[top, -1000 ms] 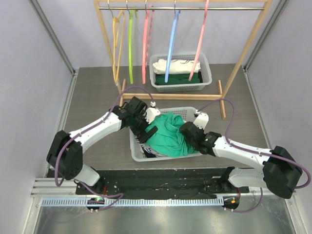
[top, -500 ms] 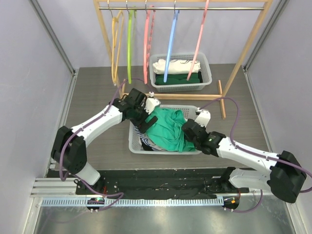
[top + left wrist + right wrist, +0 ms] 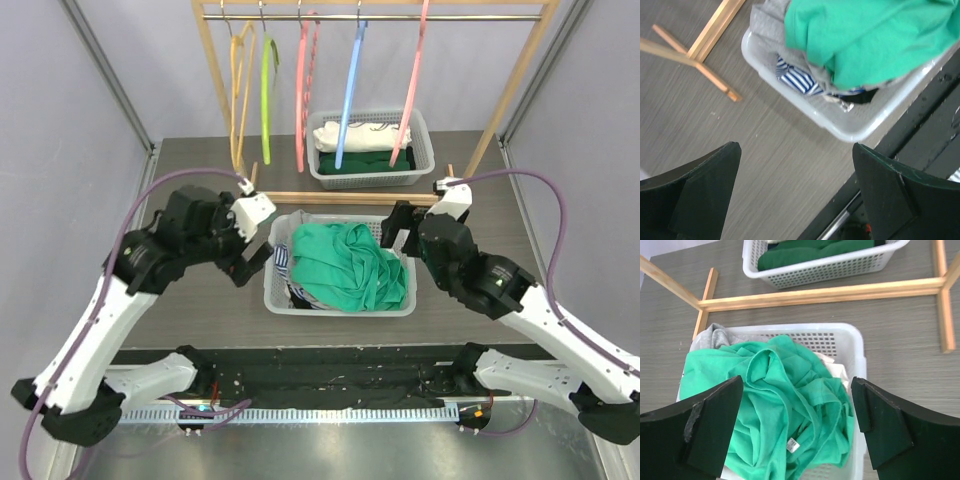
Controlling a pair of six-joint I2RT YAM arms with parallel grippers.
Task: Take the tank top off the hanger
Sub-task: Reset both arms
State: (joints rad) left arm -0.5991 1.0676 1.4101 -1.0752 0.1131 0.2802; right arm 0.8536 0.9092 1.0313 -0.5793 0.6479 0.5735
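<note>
Green tank top (image 3: pixel 345 265) off the hanger, crumpled in white basket (image 3: pixel 340 306) on desk (image 3: pixel 195 190), spread left to right, no clear heading. Left pincer (image 3: pixel 796 149) and right pincer (image 3: pixel 796 384) wide open, empty, flanking basket. Behind: wooden rack (image 3: pixel 350 197), coloured hangers (image 3: pixel 352 90), second basket (image 3: pixel 368 178) of folded clothes.

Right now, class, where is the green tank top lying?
In the top view, the green tank top lies crumpled on the pile in the near white basket, mid-table, just in front of the wooden rack's base rail.
</note>
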